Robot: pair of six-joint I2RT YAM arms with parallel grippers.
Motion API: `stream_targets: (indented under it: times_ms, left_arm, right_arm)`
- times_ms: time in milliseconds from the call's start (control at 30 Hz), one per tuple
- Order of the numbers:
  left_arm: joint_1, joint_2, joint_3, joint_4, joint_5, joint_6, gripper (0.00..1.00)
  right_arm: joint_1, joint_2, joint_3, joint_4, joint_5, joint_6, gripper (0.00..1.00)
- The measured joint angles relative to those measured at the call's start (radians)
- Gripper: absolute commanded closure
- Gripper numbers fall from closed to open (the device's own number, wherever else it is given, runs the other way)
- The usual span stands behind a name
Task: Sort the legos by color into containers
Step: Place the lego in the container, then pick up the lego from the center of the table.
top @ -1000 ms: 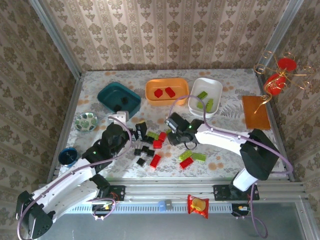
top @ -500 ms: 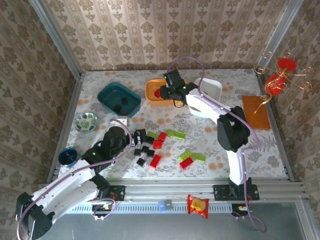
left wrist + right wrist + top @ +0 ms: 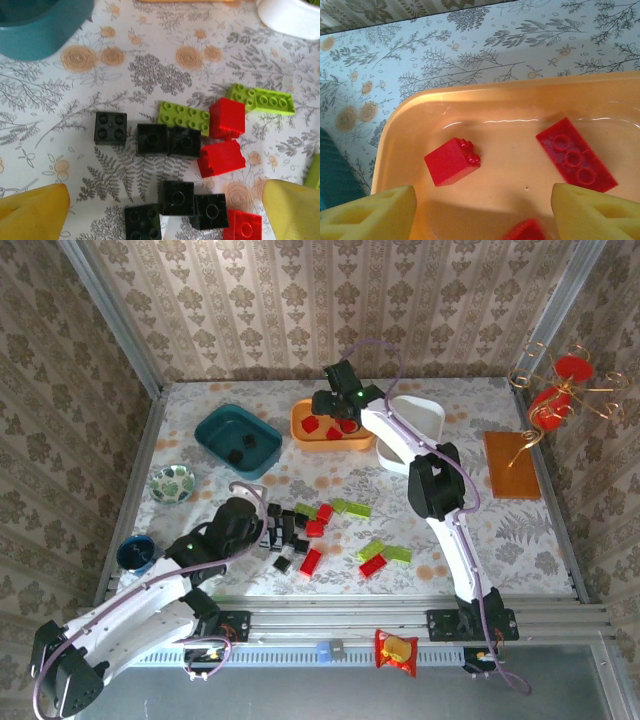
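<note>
1. Hovering over the orange tray (image 3: 470, 91), the right pincer (image 3: 482, 214) has its yellow, wedge-shaped fingertips (image 3: 370, 212) set wide apart, with nothing held between them.
2. Ahead of that pincer, the tray's smooth, glossy plastic floor carries a square red brick (image 3: 452, 161) toward the left fingertip. An oblong red brick (image 3: 576, 155) with its ringed underside up lies toward the right fingertip, and the two are apart.
3. A third red piece (image 3: 525, 231) sits between the fingertips, cut off by the frame edge; its shape cannot be told.
4. The tray's rim is thick and its corner is rounded.
5. The left pincer (image 3: 162, 212) is also spread and empty above the loose legos (image 3: 184, 142) on the floral-printed table cover (image 3: 150, 75).
6. Between its fingertips lie square black bricks (image 3: 176, 197), some edge to edge.
7. Ahead of it, a lime green oblong brick (image 3: 183, 116) lies just beside the black ones.
8. Matte red bricks (image 3: 227, 117) lie toward the right fingertip.
9. The dark teal tray (image 3: 40, 25) shows a curved wall ahead-left of the left pincer, and the white tray (image 3: 295, 17) shows a rounded corner ahead-right.
</note>
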Motion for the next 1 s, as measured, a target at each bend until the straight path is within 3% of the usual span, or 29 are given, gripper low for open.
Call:
stream_targets:
  times_ms: [267, 433, 800, 1000]
  left_arm:
    - [0.010, 0.115, 0.022, -0.026, -0.001, -0.008, 0.06]
    - [0.122, 0.225, 0.025, 0.048, 0.023, -0.007, 0.05]
    - [0.270, 0.553, 0.113, 0.250, 0.061, 0.020, 0.12]
    - [0.275, 0.656, 0.143, 0.295, 0.082, 0.036, 0.20]
  right_arm:
    - [0.037, -0.333, -0.471, 0.124, -0.030, -0.011, 0.26]
    - [0.067, -0.540, -0.700, 0.228, -0.046, -0.012, 0.26]
    - [0.085, -0.715, -1.014, 0.309, -0.052, -0.011, 0.26]
    - [0.086, -0.803, -1.134, 0.311, -0.047, -0.011, 0.26]
